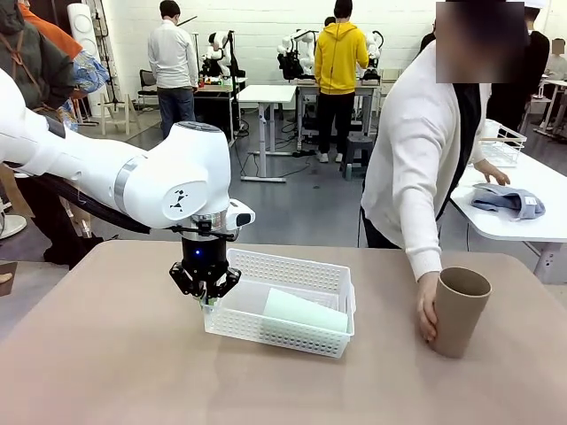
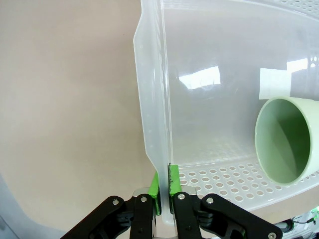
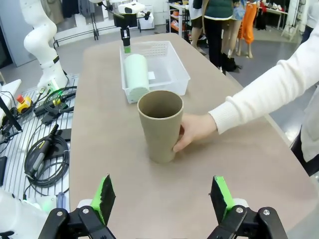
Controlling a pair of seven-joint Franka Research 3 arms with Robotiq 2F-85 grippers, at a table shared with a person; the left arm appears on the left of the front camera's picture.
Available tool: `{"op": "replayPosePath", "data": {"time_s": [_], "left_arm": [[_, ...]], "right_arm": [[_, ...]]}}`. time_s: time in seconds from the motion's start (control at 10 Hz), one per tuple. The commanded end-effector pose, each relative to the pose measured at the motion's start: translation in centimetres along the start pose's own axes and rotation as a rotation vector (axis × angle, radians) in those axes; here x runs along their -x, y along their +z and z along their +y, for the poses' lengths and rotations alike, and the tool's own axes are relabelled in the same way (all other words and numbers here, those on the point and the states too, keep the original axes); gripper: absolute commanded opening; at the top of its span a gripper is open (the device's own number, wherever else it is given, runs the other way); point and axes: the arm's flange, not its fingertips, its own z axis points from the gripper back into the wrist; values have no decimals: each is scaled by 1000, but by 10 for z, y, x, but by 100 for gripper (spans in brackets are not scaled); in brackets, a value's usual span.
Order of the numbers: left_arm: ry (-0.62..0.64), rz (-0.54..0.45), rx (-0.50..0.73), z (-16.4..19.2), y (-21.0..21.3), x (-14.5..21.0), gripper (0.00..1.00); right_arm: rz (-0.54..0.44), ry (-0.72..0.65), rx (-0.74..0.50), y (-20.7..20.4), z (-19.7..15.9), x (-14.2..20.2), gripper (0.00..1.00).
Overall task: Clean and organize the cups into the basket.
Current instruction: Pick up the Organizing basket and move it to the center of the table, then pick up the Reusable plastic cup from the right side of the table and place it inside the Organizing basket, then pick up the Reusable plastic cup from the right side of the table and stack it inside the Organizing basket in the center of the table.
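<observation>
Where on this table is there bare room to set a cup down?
Bare table lies left of the basket, along the near edge, and between basket and brown cup. Inside the basket, the floor beyond the mint cup is free. Crowded: the basket's left end, clamped by the left pincer, and the person's hand at the brown cup.

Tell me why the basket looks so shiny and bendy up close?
Left wrist view: white glare patches sit on the floor of the basket, and the wide lens bows its rim. Front view: the same basket looks straight-edged, with no glare.
</observation>
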Motion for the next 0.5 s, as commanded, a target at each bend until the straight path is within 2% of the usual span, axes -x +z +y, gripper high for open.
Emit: {"op": "replayPosePath", "data": {"time_s": [0.0, 0.4], "left_arm": [[-2, -10, -11, 1, 2, 0, 0], [-2, -10, -11, 1, 2, 0, 0]], "right_arm": [[13, -3, 5, 1, -1, -1, 100], [13, -3, 5, 1, -1, -1, 100]]}}
